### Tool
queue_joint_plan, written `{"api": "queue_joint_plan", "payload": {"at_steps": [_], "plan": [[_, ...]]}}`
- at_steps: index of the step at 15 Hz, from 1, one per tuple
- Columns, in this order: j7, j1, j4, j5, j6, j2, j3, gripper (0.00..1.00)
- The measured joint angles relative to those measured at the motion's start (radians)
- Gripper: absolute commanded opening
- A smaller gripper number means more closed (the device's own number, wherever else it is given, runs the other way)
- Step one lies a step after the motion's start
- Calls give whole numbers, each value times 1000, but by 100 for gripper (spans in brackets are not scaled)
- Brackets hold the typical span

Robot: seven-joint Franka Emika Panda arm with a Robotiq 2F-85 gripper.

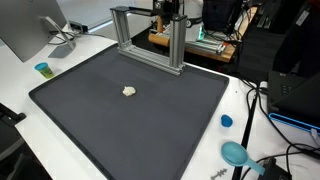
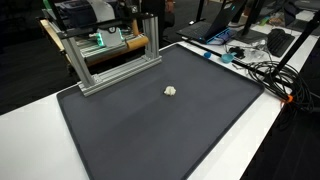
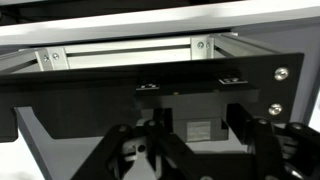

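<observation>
Step in hand, as judged: approach, with nothing picked up yet. In the wrist view the gripper (image 3: 200,160) showed its fingers (image 3: 262,150) partway apart, neither wide nor pinched, with a black block on the frame between them. It faced the aluminium frame (image 3: 120,55) at the back of the scene. I could not pick the arm out with certainty in either exterior view.

The white lump (image 1: 129,91) (image 2: 171,90) lay alone on the dark mat (image 1: 100,130), in front of the frame (image 1: 150,45) and well apart from it.

Next move, as judged: close the claw on the black block at the frame.

Edges and room:
- The frame's posts and crossbar (image 2: 110,60) were the one tall obstacle.
- There was open mat on every side of the lump.
- The yellow-green cup (image 1: 43,69), blue cap (image 1: 226,121) and teal scoop (image 1: 236,153) sat off the mat on the white table (image 1: 20,90).
- The cables (image 2: 265,70) lay past one mat edge.
</observation>
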Motion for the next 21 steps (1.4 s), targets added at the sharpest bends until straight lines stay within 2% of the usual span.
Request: {"api": "queue_joint_plan", "payload": {"at_steps": [1,3,9,10,11,13,21], "plan": [[0,1,0,0,0,0,0,44],[0,0,2,-1,4,0,0,34],[0,1,0,-1,26,3,1,34],[0,1,0,-2,26,4,2,84],[-2,1,0,-3,26,4,4,85],[-4,1,0,-6,26,5,8,98],[-3,3,0,-8,63,9,25,100]]}}
